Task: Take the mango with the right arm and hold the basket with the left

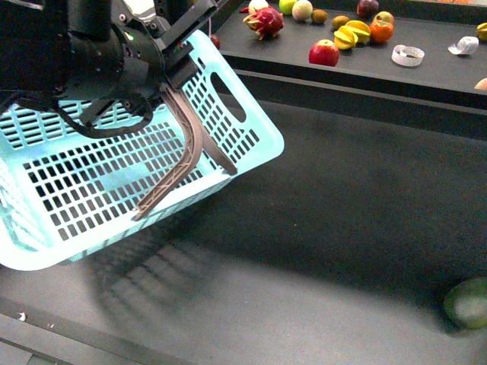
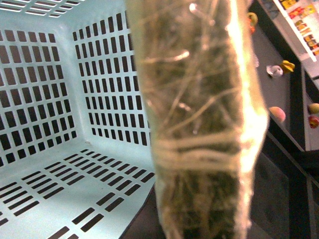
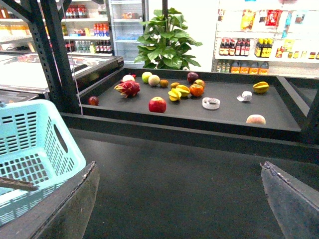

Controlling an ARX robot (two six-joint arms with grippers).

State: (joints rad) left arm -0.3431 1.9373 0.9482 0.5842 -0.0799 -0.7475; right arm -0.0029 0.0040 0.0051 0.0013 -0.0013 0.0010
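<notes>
The left gripper (image 1: pixel 160 76) is clamping the basket (image 1: pixel 118 179), tilted above the dark counter (image 1: pixel 327 228), while the right gripper (image 3: pixel 178 167) is hanging wide open, facing the raised shelf (image 3: pixel 229 112) where a peach is lying near the front edge. Next it is likely needing to reach down to the mango on the counter; bottle racks (image 3: pixel 239 47) and a potted plant (image 3: pixel 167 40) are standing behind

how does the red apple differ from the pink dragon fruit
The smooth round red apple has plain skin; the pink spiky dragon fruit has scaly flaps. The apple sits nearer the front edge of the dark shelf, the dragon fruit further back and left. Both rest on it.
</notes>
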